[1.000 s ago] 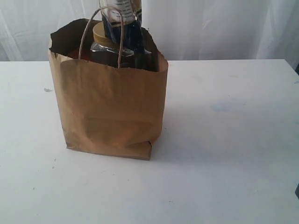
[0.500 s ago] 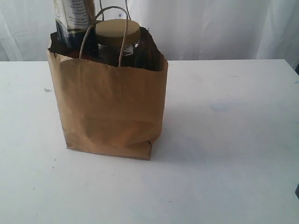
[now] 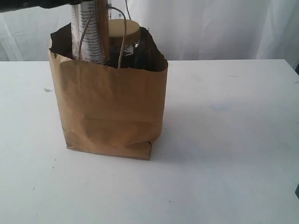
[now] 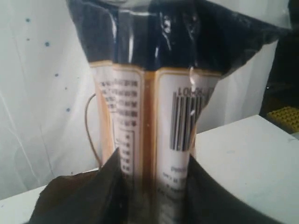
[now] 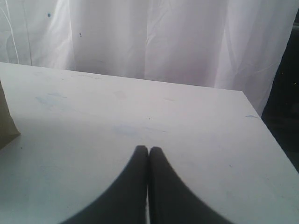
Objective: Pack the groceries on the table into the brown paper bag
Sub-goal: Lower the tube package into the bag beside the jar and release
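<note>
**Long package goes in beside the jar**

From where I stand, the brown paper bag (image 3: pixel 110 107) sits upright on the white table (image 3: pixel 224 140) with its mouth open and its twisted paper handle (image 3: pixel 120 56) standing up in front. The long blue-white package (image 3: pixel 88 32) hangs upright over the left side of the mouth, its lower end already below the rim. Its top runs up to the dark left arm (image 3: pixel 32 4).

I cannot see the left gripper's fingers. Judging by the way the package dangles straight under the wrist, they are clamped on its printed body, below the dark top end.

The package looks like a light, slippery film sleeve: soft and glossy, and likely to buckle if pushed down hard. That printed body seems the sensible place to hold it.

Inside the bag, the gold-lidded clear nut jar (image 3: pixel 131 30) stands just beside the package, with its lid above the rim. The jar looks rigid and heavy, so the package will probably slide down along it. What lies deeper in the bag I cannot tell.

The right gripper (image 5: pixel 148 154) waits over bare table with its fingers pressed together and nothing between them.
</note>
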You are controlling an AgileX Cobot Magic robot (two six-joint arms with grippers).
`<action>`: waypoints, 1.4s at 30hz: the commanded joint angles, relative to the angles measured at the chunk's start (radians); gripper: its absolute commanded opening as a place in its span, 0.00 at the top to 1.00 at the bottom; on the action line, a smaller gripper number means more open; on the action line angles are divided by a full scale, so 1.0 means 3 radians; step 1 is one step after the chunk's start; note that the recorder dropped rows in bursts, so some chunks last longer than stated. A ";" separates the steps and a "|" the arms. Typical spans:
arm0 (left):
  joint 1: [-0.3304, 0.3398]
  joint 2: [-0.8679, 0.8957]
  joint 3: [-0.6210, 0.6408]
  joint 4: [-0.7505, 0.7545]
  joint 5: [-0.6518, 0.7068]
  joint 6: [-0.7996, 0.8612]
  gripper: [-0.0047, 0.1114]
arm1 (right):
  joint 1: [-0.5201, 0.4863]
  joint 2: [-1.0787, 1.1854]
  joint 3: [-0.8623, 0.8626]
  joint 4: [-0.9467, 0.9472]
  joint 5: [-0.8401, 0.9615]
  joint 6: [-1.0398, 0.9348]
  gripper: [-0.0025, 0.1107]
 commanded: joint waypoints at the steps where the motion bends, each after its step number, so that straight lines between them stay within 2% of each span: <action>1: -0.0007 -0.0040 -0.0032 0.0075 0.0280 -0.0037 0.96 | 0.0006 0.0013 0.0007 0.0003 -0.0020 0.0008 0.98; 10: -0.0007 0.0292 -0.0032 0.0450 0.0315 -0.0011 0.96 | 0.0006 0.0013 0.0007 0.0003 -0.0020 0.0008 0.98; 18: -0.0007 0.0466 -0.0032 0.0412 0.0315 -0.0011 0.96 | 0.0006 0.0013 0.0007 0.0010 -0.0020 0.0008 0.98; 24: -0.0007 0.0476 -0.0032 0.0142 0.0315 -0.0011 0.96 | 0.0006 0.0013 0.0007 0.0010 -0.0020 0.0008 0.98; 26: -0.0007 0.0476 -0.0032 0.0118 0.0315 -0.0011 0.90 | 0.0006 0.0013 0.0007 0.0010 -0.0020 0.0008 0.98; 29: -0.0007 0.0476 -0.0032 0.0023 0.0315 -0.0011 0.76 | 0.0006 0.0013 0.0007 0.0010 -0.0020 0.0008 0.98; 31: -0.0007 0.0476 -0.0032 -0.0019 0.0315 -0.0011 0.65 | 0.0006 0.0013 0.0007 0.0010 -0.0020 0.0008 0.98; 32: -0.0007 0.0476 -0.0032 -0.0025 0.0315 -0.0011 0.56 | 0.0006 0.0013 0.0007 0.0010 -0.0020 0.0008 0.98; 34: -0.0007 0.0476 -0.0032 -0.0031 0.0315 -0.0011 0.47 | 0.0006 0.0013 0.0007 0.0010 -0.0020 0.0008 0.98; 37: -0.0007 0.0476 -0.0032 -0.0067 0.0315 -0.0011 0.43 | 0.0006 0.0013 0.0007 0.0010 -0.0020 0.0008 0.98; 42: -0.0007 0.0476 -0.0032 -0.0067 0.0303 0.0002 0.43 | 0.0006 0.0013 0.0007 0.0010 -0.0020 0.0008 0.98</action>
